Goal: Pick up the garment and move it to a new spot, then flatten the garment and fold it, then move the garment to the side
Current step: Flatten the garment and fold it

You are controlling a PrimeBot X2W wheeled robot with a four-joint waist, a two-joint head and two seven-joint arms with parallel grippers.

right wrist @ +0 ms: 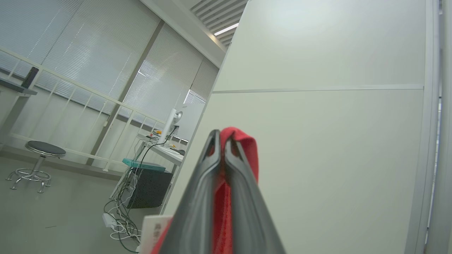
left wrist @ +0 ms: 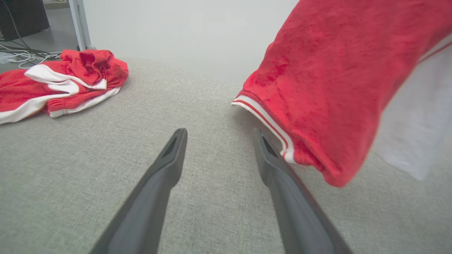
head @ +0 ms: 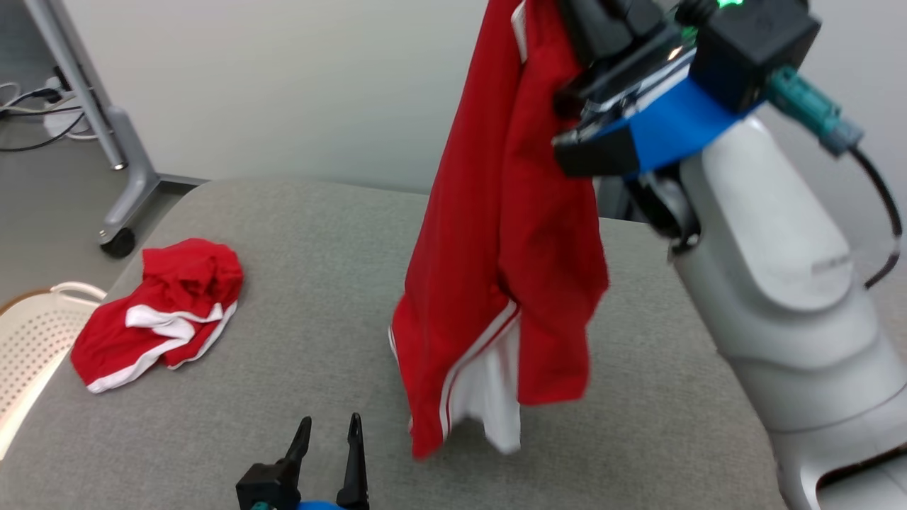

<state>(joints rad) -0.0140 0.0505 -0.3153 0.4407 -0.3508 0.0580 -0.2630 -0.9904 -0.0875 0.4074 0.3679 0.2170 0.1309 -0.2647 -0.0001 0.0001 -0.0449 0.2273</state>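
right wrist view: right gripper [right wrist: 221,135] clamped tight on a fold of the red garment [right wrist: 249,151]; writing on a white card [right wrist: 153,229] is too blurred to read. head view: garment hangs over the table [head: 319,234] centre; left gripper [head: 329,432] spread wide, empty, at the near edge; second red garment [head: 166,312] crumpled near the left edge.

Counted here are two red garments, the hanging garment [head: 496,248] and the crumpled garment [head: 163,312], two dark-fingered end effectors, the left end effector [head: 330,419] and the right end effector [right wrist: 221,139], one grey counter [head: 319,234], one white basket [head: 35,333], one round stool [right wrist: 44,149] and one wheeled stand [head: 138,170].
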